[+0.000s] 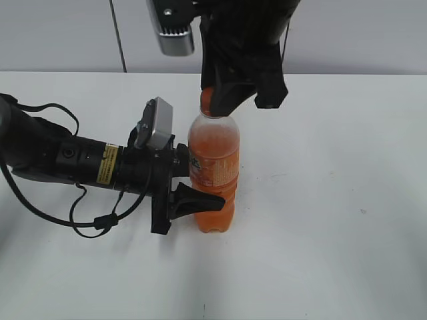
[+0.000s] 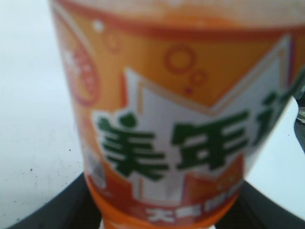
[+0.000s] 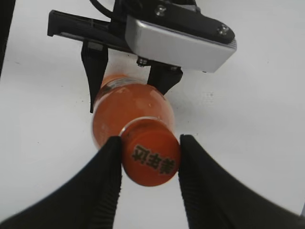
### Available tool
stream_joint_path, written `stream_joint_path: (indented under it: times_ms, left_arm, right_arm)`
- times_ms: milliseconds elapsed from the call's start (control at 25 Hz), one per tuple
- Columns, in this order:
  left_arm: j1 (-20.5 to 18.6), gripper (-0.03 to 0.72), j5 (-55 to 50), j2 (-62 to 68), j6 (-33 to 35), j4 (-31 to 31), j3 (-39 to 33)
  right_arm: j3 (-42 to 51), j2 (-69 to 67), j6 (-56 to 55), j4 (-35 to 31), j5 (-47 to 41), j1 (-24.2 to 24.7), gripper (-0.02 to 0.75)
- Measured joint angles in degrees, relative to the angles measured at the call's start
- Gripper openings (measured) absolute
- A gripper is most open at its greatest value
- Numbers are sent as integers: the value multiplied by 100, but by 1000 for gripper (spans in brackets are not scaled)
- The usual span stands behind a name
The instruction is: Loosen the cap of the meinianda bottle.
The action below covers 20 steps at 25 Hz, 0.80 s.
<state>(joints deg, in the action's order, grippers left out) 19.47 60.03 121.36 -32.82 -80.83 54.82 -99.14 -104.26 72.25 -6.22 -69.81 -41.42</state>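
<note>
Bottle stands upright mid-bench, long axis vertical, cap pointing up. L gripper, coming in from 9 o'clock, jaws clenched on the bottle's labelled waist. R gripper, from above, jaws closed on cap sides.

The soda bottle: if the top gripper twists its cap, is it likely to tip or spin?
Probably not: the left gripper clamps the soda bottle at its waist. It looks nearly full, so likely heavy and stable. The cap has ribbed sides, probably giving grip.
</note>
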Motion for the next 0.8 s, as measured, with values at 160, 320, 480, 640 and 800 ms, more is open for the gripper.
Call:
stream_joint_path:
  times_ms: [160, 320, 480, 640, 800]
  left_arm:
    - [0, 393, -6, 0, -5, 7, 0]
    - [0, 393, -6, 0, -5, 7, 0]
    - [0, 393, -6, 0, -11, 7, 0]
    - [0, 393, -6, 0, -11, 7, 0]
    - [0, 393, -6, 0, -16, 7, 0]
  right_arm:
    - [0, 24, -1080, 47, 0, 0, 406]
    - [0, 174, -1930, -8, 0, 0, 533]
    - [0, 368, -3858, -65, 0, 0, 553]
    - [0, 385, -6656, 248, 0, 0, 555]
    - [0, 385, -7733, 340, 0, 0, 520]
